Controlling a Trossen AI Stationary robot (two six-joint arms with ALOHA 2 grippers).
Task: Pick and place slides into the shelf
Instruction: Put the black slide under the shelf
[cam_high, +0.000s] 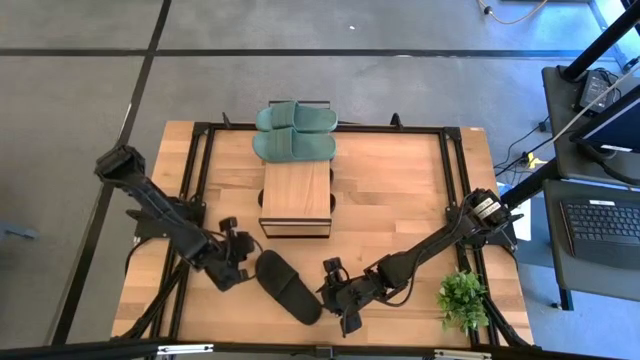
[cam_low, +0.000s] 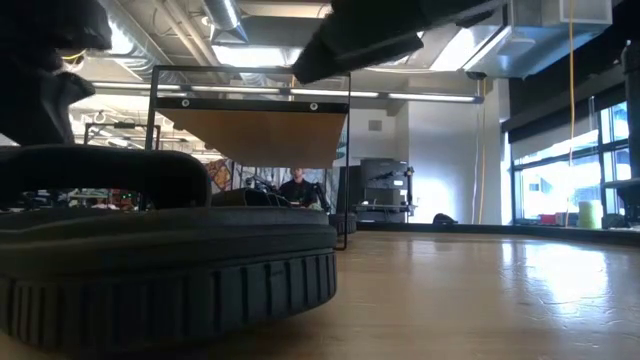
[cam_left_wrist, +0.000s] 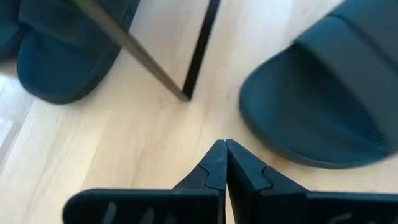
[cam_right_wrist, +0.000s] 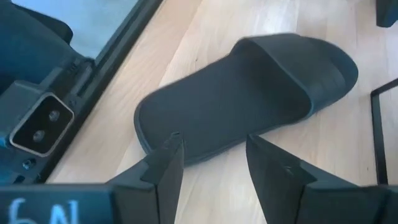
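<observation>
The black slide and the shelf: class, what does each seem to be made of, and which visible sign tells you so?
The black slide looks like matte rubber or foam: a dull surface without shine, a finely textured footbed and a ribbed sole edge in the low view. The shelf seems to have a light wood plank top, showing grain, on a thin black frame, probably metal, judging by its slim straight bars.

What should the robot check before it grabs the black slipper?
1. Right gripper open: ok.
2. Right gripper lined up near the heel of the black slipper: ok.
3. Slipper lying flat on the table: ok.
4. Left gripper out of the way: cannot tell; it is shut and close beside the slipper.
5. Top of the shelf free: ok.
6. Green slippers away from the grab: ok.
</observation>
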